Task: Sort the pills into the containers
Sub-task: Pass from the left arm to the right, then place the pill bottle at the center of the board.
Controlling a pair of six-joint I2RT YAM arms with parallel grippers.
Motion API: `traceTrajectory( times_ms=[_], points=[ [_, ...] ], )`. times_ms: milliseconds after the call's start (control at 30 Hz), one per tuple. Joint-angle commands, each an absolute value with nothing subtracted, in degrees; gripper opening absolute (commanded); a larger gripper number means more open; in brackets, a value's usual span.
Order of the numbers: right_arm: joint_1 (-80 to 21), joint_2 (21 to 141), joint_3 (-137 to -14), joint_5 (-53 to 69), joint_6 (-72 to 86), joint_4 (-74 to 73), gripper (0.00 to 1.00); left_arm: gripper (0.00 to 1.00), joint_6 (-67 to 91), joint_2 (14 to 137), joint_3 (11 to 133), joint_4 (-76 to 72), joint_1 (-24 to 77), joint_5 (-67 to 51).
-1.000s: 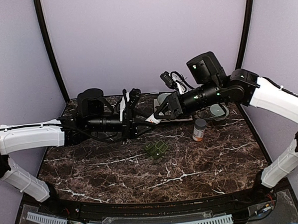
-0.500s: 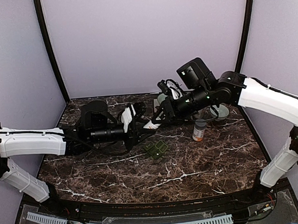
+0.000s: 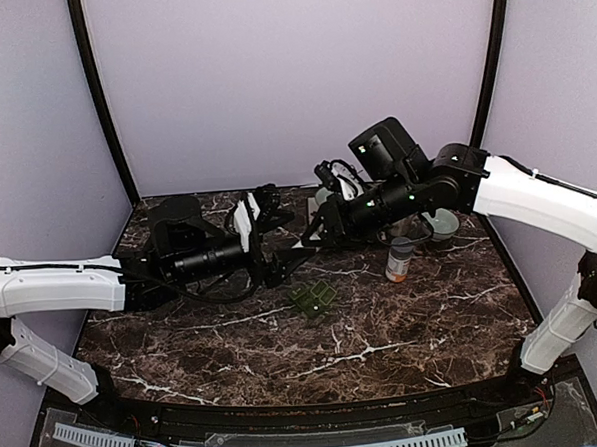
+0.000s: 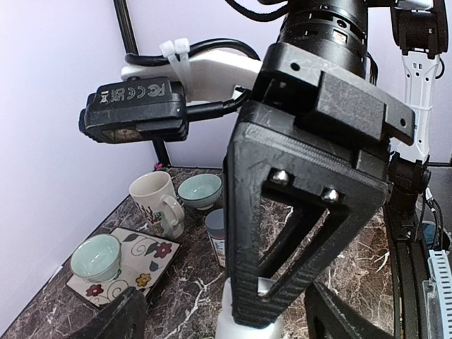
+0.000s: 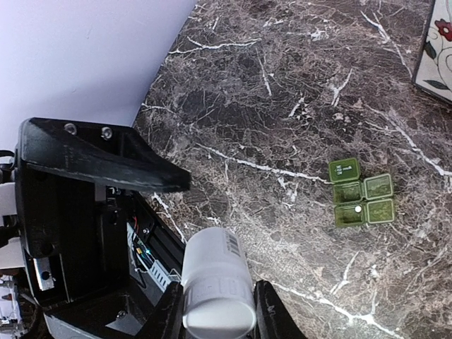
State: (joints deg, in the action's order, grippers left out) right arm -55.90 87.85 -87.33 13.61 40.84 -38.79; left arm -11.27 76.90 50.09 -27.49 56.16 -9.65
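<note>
Right gripper [image 5: 220, 311]: I've got it clamped on the white pill bottle [image 5: 215, 279], in the air behind the pill organiser [image 5: 360, 201].
Left gripper [image 3: 267, 233]: fingers spread wide, flanking that bottle and gripping nothing, left of and behind the organiser.
Organiser: flat on the marble table [image 5: 282, 92], in front of both grippers, at least one lid flipped open. A white speck in one cell may be a pill.
Step, my read: bottle handover, right arm owning it.
Doing it well: pull the left straight back, away from the organiser, before the right swings. Then set the bottle over a single open cell and tip slowly.
Cap: on or off, I can't tell.
Bottle: smooth white plastic cylinder, barcode label; likely slippery.
Cells: small, square, dark-green translucent plastic, with shallow walls that pills could hop.
Table: glossy, hard, veined brown stone, so strays will roll.
Amber bottle [image 3: 399, 260]: upright, right of the organiser.
</note>
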Motion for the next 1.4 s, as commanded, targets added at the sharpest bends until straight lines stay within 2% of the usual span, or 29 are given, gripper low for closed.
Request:
traceTrajectory(
  times_ms=[0,400,600,767,1067,1367],
  points=[
    [-56.17,86.79,-88.86,9.49,38.88,-39.26,0.00,0.81,-9.74,74.09,50.05,-28.82,56.43,-8.13],
    [-53.92,78.71,-83.70,-12.60,33.67,-47.51,0.00,0.83,-4.30,69.66,45.99,-31.37,56.34,1.74],
    [-49.83,74.12,-81.36,-25.37,33.73,-54.49,0.00,0.83,-1.56,70.48,45.36,-32.61,56.33,2.93],
    [-43.87,72.89,-78.47,-29.72,33.71,-59.01,0.00,0.83,0.27,71.94,44.54,-34.00,56.34,2.37],
    [-29.44,75.66,-71.16,-23.48,29.14,-55.02,0.00,0.83,1.73,73.38,43.62,-34.72,56.34,1.48],
    [-23.49,85.07,-68.08,-15.20,25.15,-47.24,0.00,0.84,3.01,73.56,43.97,-31.72,55.17,-0.42]
  ],
)
